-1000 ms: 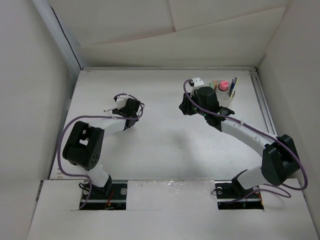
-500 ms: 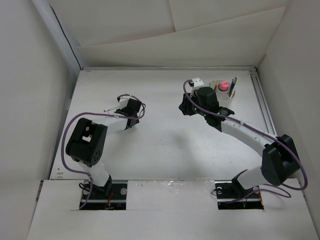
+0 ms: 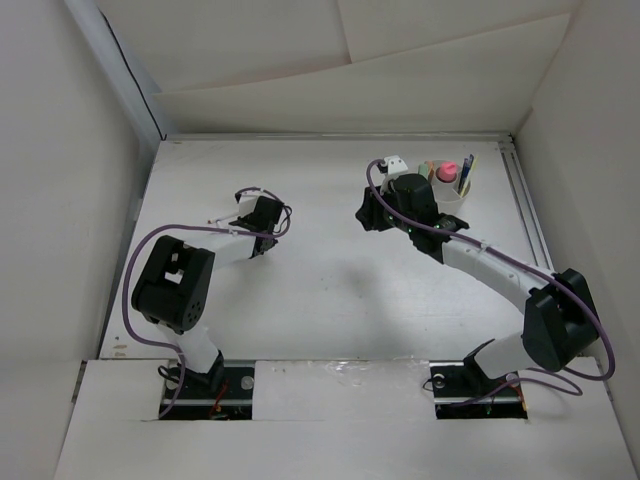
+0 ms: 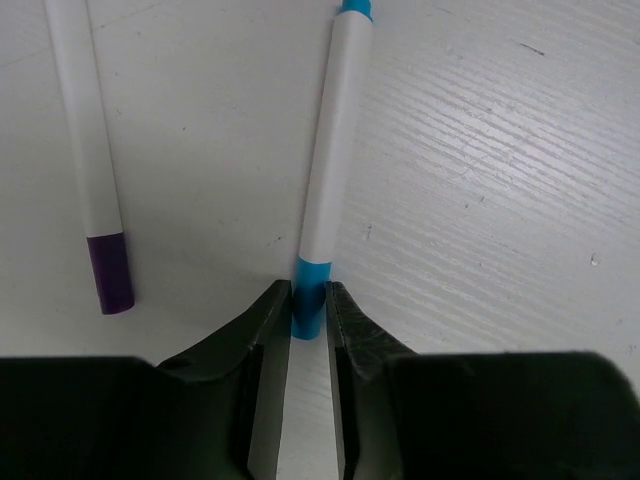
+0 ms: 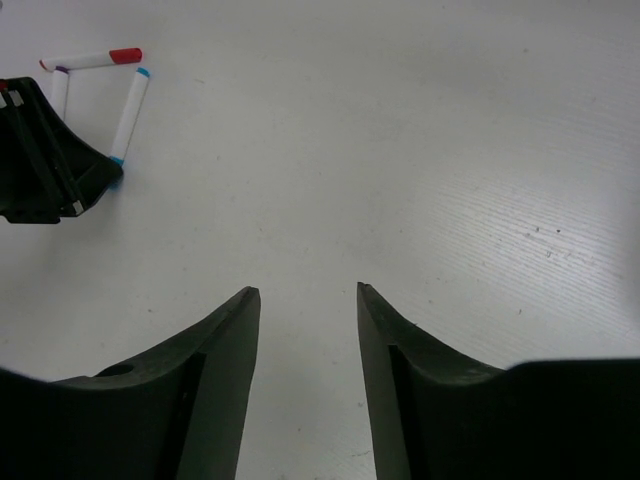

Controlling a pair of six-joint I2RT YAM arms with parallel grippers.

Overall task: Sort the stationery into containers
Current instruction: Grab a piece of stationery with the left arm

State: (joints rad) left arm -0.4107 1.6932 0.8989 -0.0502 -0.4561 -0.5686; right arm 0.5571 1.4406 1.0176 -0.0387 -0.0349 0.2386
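Overhead, I see the table [image 3: 330,290] and, far right, the white cup [image 3: 458,203] holding a pink-capped item [image 3: 447,171]. The left wrist view shows the left gripper [image 4: 308,300] clamped on one end of the blue-tipped pen [image 4: 335,150], with a purple-tipped pen [image 4: 85,140] to its left. The right gripper [image 5: 308,295] stands apart, holding nothing; its view alone catches the red-tipped pen [image 5: 92,59].

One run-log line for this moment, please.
left tool: shut on end of blue-tipped pen, pen flat on table | right tool: open, empty | purple-tipped pen: loose alongside
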